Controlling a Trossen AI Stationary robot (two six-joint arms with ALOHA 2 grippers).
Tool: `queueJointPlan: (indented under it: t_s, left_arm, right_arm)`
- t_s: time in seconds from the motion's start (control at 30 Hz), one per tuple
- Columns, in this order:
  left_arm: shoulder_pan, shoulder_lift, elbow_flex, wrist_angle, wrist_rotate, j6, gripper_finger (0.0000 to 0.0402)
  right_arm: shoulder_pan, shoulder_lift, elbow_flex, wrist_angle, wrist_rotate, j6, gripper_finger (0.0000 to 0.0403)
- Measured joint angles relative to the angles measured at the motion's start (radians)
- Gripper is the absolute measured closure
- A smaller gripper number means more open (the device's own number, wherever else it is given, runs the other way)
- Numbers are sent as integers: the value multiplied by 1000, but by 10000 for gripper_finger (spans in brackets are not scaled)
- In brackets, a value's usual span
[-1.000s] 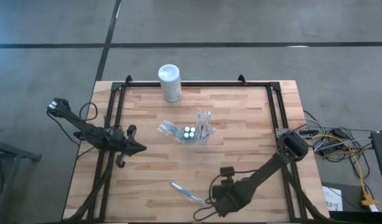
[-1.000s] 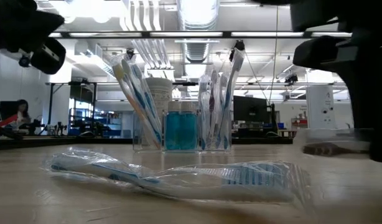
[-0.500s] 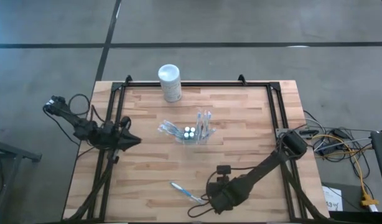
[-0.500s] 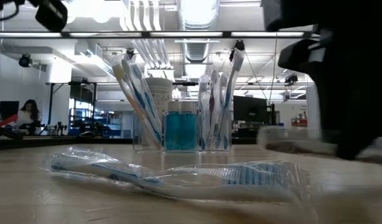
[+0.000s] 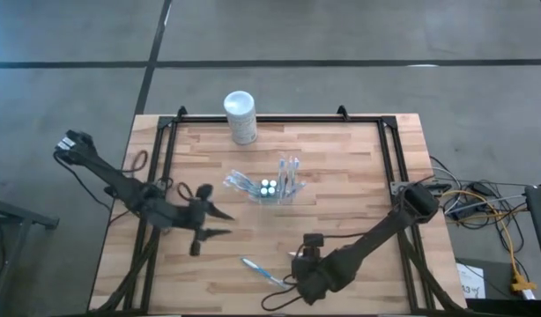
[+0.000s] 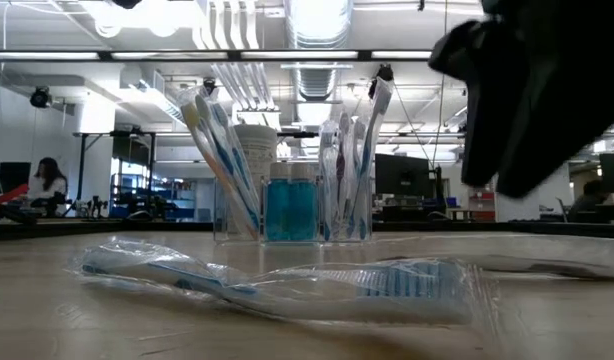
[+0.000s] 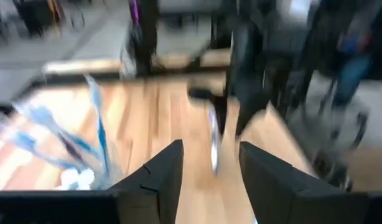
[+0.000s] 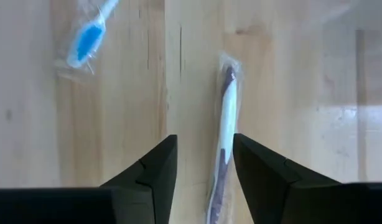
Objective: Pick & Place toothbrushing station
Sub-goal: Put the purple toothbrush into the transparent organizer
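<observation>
Reaching in from the table's (image 5: 359, 158) 9 o'clock side, the left gripper (image 5: 219, 221) hangs over the boards with its two fingers apart and nothing between them, pointed toward the middle of the table. At the 12 o'clock edge stands the white canister (image 5: 240, 116), well clear of both arms. The holder (image 5: 276, 188), the clear cup this job turns on, sits upright near the centre of the table with brushes fanned out of it and a blue-filled block in its middle; it lies at about 2 o'clock from the left gripper, near it but apart, and no finger touches it. Down at the 6 o'clock edge the right gripper (image 8: 204, 140) points at the boards, claw apart, raised above a wrapped brush (image 8: 224, 118) that lies flat on the wood; the fingers do not touch the wrapper. A second wrapped brush (image 8: 86, 38), blue-headed, lies just beside it. The step in hand looks like the right gripper backing off from a brush it has just let go: both claws are spread and nothing is lifted. For the left arm, the next move would call for heading down toward the wrapped brushes near the 6 o'clock edge. For the right, it would call for a low, centred pinch on the thin, slippery wrapper.
</observation>
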Motion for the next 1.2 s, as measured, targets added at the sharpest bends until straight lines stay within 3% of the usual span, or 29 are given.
queueJointPlan:
  t_s: [0.13,0.2,0.3,0.47,0.63,0.8,0.93,1.03,1.2]
  left_arm:
    - [0,166,156,-106,35,-42,240]
    - [0,256,219,-176,47,-65,241]
    - [0,390,317,-233,76,-73,241]
    - [20,595,489,-282,115,-82,239]
    - [64,789,657,-308,217,-39,231]
    - [112,985,784,-347,276,34,223]
    - [152,1109,881,-362,288,55,222]
    - [181,1191,947,-386,319,63,221]
    - [222,1300,1045,-445,439,57,220]
  right_arm:
    - [18,-63,0,14,46,0,248]
    - [54,-110,-11,48,177,-19,250]
    - [142,-205,-80,155,484,-56,252]
    - [210,-455,-278,371,591,-26,253]
    - [228,-633,-543,743,550,-121,252]
    - [210,-728,-833,1311,451,-397,252]
    - [195,-759,-1006,1735,402,-503,252]
    - [194,-754,-1091,1857,446,-535,252]
    - [192,-741,-1153,1883,537,-472,252]
